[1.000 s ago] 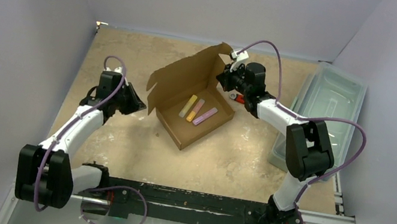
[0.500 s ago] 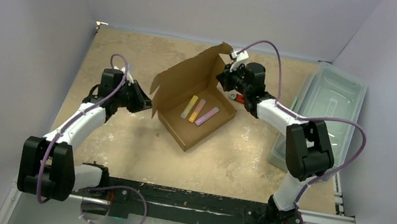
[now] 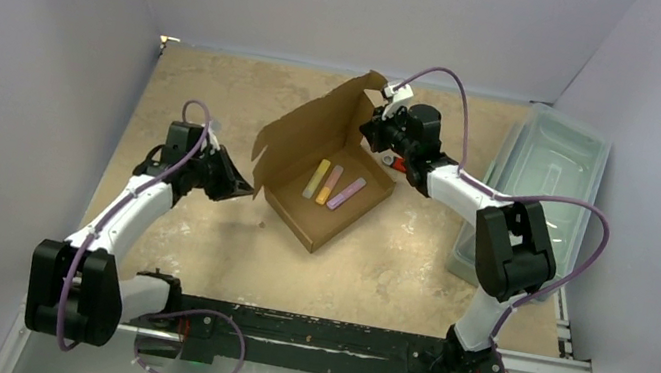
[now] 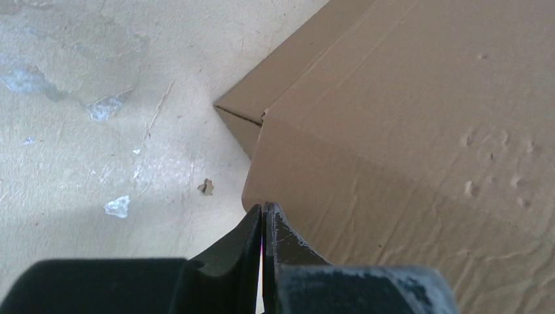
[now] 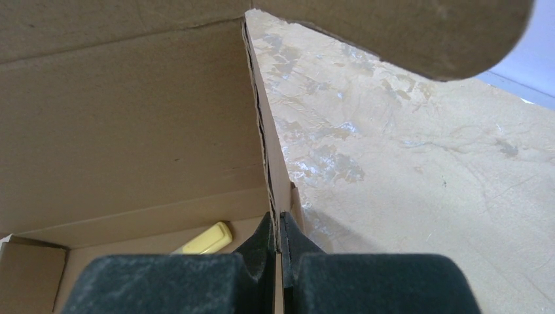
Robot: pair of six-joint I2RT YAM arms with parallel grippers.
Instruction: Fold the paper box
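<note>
**A:** Where is the paper box (image 3: 301,214)?

**B:** In the middle of the table (image 3: 211,86), turned at an angle. From above I see its lid (image 3: 306,127) standing up on the far-left side. Three small bars lie side by side on its floor: a yellow bar (image 3: 315,178), an orange bar (image 3: 328,184) and a purple bar (image 3: 343,193). A grey-green plastic bin (image 3: 558,164) lies well apart, at the right edge of the table.

**A:** And the left jaws?

**B:** From above they are at the near-left end of the lid, but there they look too small to say more. The left wrist camera is closer. It shows the left jaws pressed together, with their tips right at the lower corner of the lid's outer face. I cannot tell if any cardboard is between them. This view does not show the inside of the box.

**A:** The right jaws?

**B:** From above they are at the far-right side of the box, beside the lid. The right wrist camera shows them pinching the thin side wall (image 5: 280,186), whose edge runs straight down between the tips. This view shows a rounded flap (image 5: 406,33) overhead. Of the three bars, it shows only one end of the yellow one.
</note>
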